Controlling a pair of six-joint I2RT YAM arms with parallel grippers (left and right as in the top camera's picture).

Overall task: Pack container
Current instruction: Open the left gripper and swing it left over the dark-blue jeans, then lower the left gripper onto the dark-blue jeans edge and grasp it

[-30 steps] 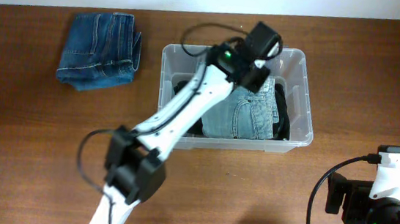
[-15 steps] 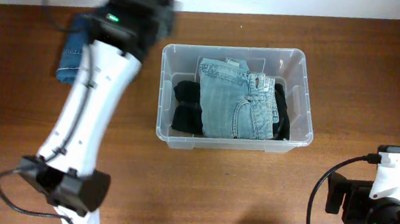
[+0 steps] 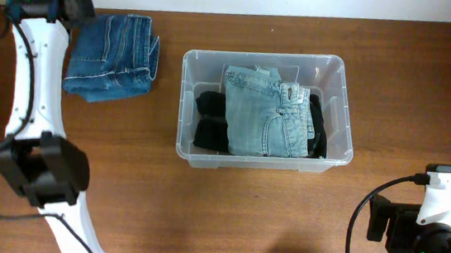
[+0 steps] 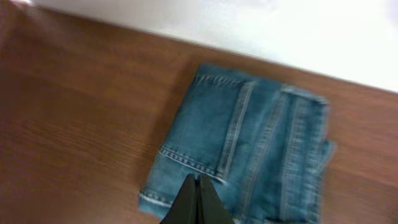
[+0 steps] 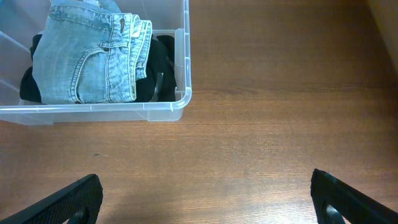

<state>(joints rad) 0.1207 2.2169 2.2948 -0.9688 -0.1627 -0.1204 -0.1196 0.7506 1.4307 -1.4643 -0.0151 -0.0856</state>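
Note:
The container [image 3: 186, 106], a clear plastic bin, stands at the table's middle with folded light blue jeans [image 3: 266, 114] lying on a black garment [image 3: 209, 129]. The right wrist view shows the container [image 5: 181, 93] at upper left. Folded dark blue jeans [image 3: 112, 56] lie on the table to its left. My left arm [image 3: 38, 0] reaches to the far left corner beside them. In the left wrist view my left gripper [image 4: 198, 182] is shut and empty, hovering over the near edge of the dark jeans [image 4: 249, 143]. My right gripper [image 5: 205, 199] stands wide open over bare wood.
A pale wall [image 4: 249, 25] runs along the table's far edge just beyond the dark jeans. My right arm's base and cables [image 3: 423, 229] sit at the near right corner. Brown wood [image 3: 282, 223] stretches in front of the container.
My left arm swung from over the container to the far left corner by the dark jeans. Its jaws closed. The light blue jeans stay in the container. The right arm has not moved.

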